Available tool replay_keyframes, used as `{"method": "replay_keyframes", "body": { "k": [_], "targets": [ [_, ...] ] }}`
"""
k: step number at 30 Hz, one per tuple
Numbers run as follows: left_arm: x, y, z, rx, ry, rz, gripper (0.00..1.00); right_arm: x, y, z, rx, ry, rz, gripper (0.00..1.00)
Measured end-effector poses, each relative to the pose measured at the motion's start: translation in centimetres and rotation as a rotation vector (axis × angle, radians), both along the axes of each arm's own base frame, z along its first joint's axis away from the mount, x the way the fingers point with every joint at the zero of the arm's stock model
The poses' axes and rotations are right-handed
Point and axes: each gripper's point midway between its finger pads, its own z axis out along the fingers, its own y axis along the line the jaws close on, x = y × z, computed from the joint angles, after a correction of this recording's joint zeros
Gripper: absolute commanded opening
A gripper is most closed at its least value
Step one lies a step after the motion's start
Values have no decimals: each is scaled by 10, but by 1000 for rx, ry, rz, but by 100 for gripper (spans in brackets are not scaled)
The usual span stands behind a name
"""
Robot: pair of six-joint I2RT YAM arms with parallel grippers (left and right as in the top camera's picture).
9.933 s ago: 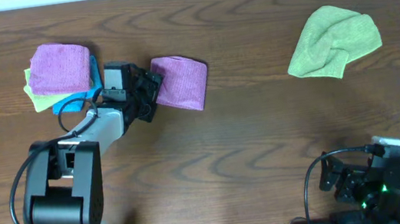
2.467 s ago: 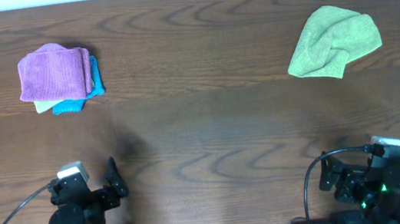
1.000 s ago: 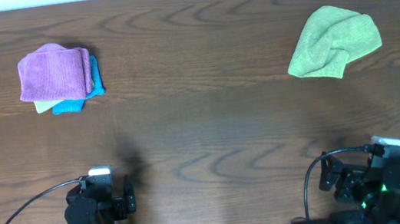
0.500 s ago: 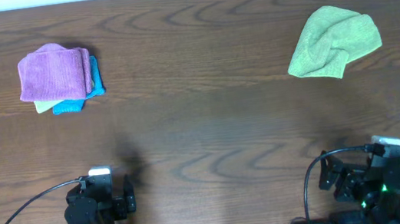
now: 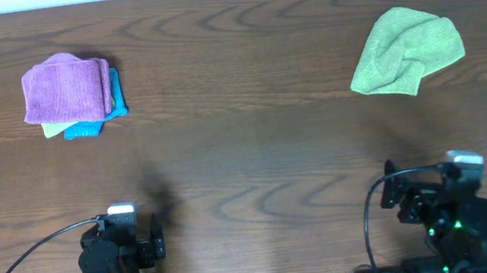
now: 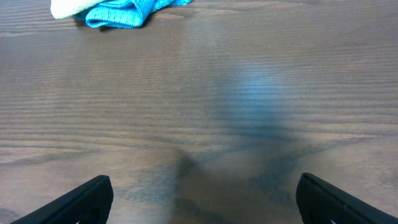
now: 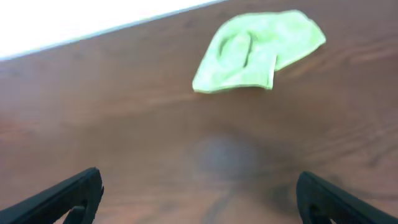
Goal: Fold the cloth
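The cloth [image 5: 66, 88] is violet-purple and lies folded on top of a small stack of cloths at the far left of the table. My left gripper [image 5: 155, 237] rests near the front edge, well short of the stack. In the left wrist view it [image 6: 202, 200] is open wide and empty over bare wood. My right gripper [image 5: 393, 200] sits at the front right. In the right wrist view it [image 7: 199, 200] is open and empty. The cloth is out of view in both wrist views.
Under the cloth lie a blue cloth [image 5: 91, 126] and a pale green one [image 5: 52, 130]; the blue one shows in the left wrist view [image 6: 118, 12]. A lime-green crumpled cloth [image 5: 405, 51] lies at the far right, also in the right wrist view [image 7: 258, 50].
The left arm set the purple cloth on the stack and drew back to the front edge. In the last half second the right arm shifted slightly left.
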Motion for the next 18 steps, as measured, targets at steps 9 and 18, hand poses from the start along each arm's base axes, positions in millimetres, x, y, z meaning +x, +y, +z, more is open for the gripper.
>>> {"method": "replay_keyframes", "body": {
  "k": [9, 18],
  "targets": [
    [0, 1, 0, 5, 0, 6, 95, 5, 13, -48, -167, -5, 165, 99],
    [0, 1, 0, 5, 0, 6, 95, 8, 17, -77, -202, 41, 217, 99]
  ]
}}
